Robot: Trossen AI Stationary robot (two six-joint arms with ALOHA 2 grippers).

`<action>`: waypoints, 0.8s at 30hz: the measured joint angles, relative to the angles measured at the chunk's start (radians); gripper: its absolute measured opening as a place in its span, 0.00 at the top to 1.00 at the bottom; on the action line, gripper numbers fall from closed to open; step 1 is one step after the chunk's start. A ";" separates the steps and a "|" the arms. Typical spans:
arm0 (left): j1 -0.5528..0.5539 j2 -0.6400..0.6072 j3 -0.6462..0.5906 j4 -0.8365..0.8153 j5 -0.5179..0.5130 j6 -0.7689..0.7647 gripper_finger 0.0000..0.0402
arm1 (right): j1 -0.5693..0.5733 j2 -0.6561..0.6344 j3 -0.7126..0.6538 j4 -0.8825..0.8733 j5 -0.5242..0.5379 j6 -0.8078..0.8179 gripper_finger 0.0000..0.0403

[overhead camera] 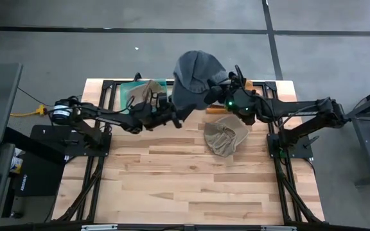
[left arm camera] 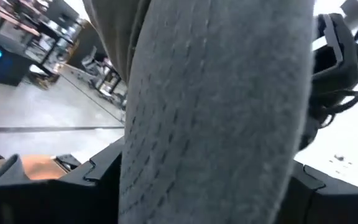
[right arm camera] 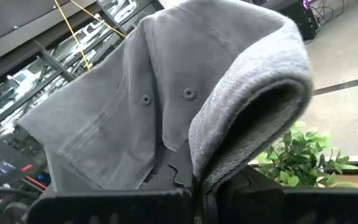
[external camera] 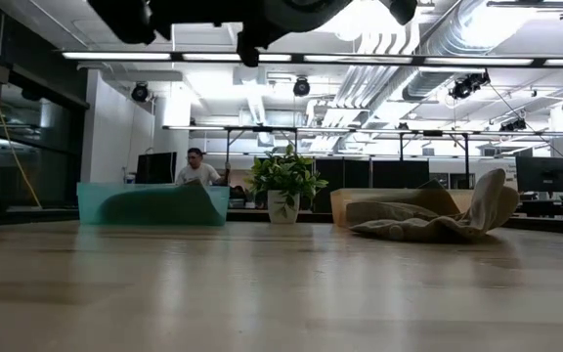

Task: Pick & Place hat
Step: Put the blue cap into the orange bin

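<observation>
The light wooden plank table (overhead camera: 172, 186) carried a teal plastic bin (overhead camera: 122, 90) at its far left and a crumpled tan cloth hat (overhead camera: 226, 136) right of centre. A dark grey fabric hat (overhead camera: 194, 80) hung raised above the far edge, held by the right arm. Left gripper (overhead camera: 174, 117) stood wide on its lower edge; right gripper (overhead camera: 216, 95) was clamped on the fabric.

A soft grey cloth hat (overhead camera: 196, 76) is seen near the top middle of the high view; it looks fuzzy and matt, with tiny ribs. A tan hat (overhead camera: 226, 136) at the centre right seems to be made of rough, crumpled cloth. The table (overhead camera: 172, 186) is made of pale, smooth wood planks. The green bin (external camera: 152, 203) at the left may be plastic.
</observation>
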 joint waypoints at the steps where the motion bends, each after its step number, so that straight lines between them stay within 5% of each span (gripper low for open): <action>1: 0.000 0.002 0.017 -0.007 -0.019 0.000 0.35 | 0.001 -0.001 0.001 0.001 -0.001 0.000 0.97; 14: -0.001 0.003 0.073 -0.061 -0.336 -0.001 0.35 | 0.004 0.004 0.000 -0.035 -0.122 -0.019 0.97; 24: 0.000 0.003 0.073 -0.060 -0.332 -0.008 0.37 | 0.004 0.003 0.000 -0.043 -0.146 -0.043 0.97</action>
